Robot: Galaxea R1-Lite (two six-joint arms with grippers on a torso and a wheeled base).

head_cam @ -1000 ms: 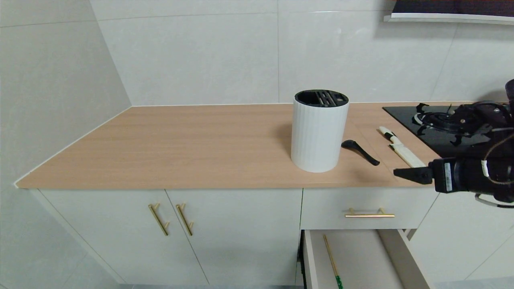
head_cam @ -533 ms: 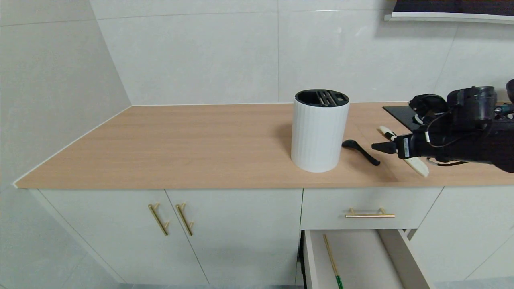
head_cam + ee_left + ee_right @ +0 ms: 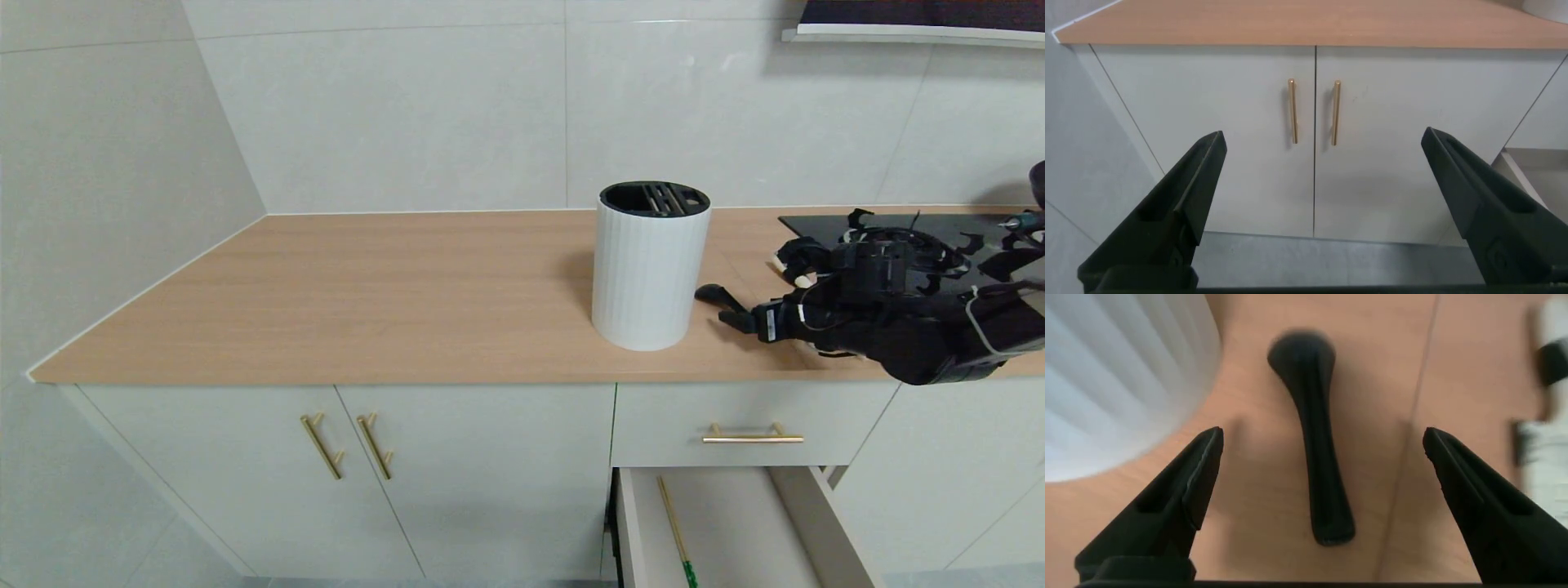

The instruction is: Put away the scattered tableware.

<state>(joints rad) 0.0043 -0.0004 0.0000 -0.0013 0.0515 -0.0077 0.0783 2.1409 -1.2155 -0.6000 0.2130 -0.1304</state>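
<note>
A black spoon (image 3: 1312,433) lies flat on the wooden counter (image 3: 392,294), right beside a white ribbed utensil holder (image 3: 651,273) with a black slotted top. My right gripper (image 3: 1320,441) hovers low over the spoon, open, with a finger on each side of the handle. In the head view the right gripper (image 3: 739,318) covers the end of the spoon's handle. A white-handled knife (image 3: 1545,416) lies to the right of the spoon, mostly hidden behind the arm. My left gripper (image 3: 1323,139) is open, low in front of the cabinet doors.
A black gas hob (image 3: 914,233) sits at the counter's right end. Below the counter a drawer (image 3: 735,523) stands pulled out with chopsticks (image 3: 674,527) in it. Cabinet doors with gold handles (image 3: 1293,110) are on the left. A tiled wall backs the counter.
My right arm swung in from the counter's front edge, passed over the knife, and came down over the black spoon. The spoon, knife and holder have stayed put.
</note>
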